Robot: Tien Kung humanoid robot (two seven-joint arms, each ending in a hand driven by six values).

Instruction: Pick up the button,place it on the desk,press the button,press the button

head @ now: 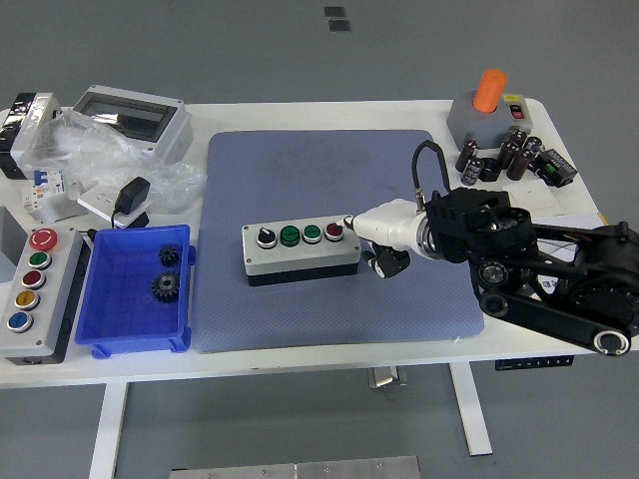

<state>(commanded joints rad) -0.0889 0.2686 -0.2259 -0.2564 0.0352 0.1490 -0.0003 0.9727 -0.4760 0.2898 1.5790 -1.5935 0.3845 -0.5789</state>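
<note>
R hand [377,239] sits just off the right end of the button box [301,253], white shell pointing left, one white fingertip [350,222] stretched toward the red button [333,233] at the box's right end; looks touching or just beside it, can't tell which. Other fingers, dark, are curled under below the palm, holding nothing. R arm [539,264] comes in from the right edge, black, w/ a cable looping up off the wrist.

Button box lies flat, mid of the blue mat [329,180], long side running L-R. Top row, L to R: black knob, two green buttons, red button.

Mat covers the centre of the white counter [319,354]. Left of the mat, a blue bin [105,299] w/ two dark gears [166,271] in it. Further left, at the counter edge, a grey control panel [32,289] w/ coloured buttons in a column. Back left: clear-lidded enclosure [130,118], crumpled plastic bags [90,150], black adapter [131,196]. Back right: grey box w/ orange knob [489,105], and near it a cluster of dark cylindrical parts [499,158].
</note>
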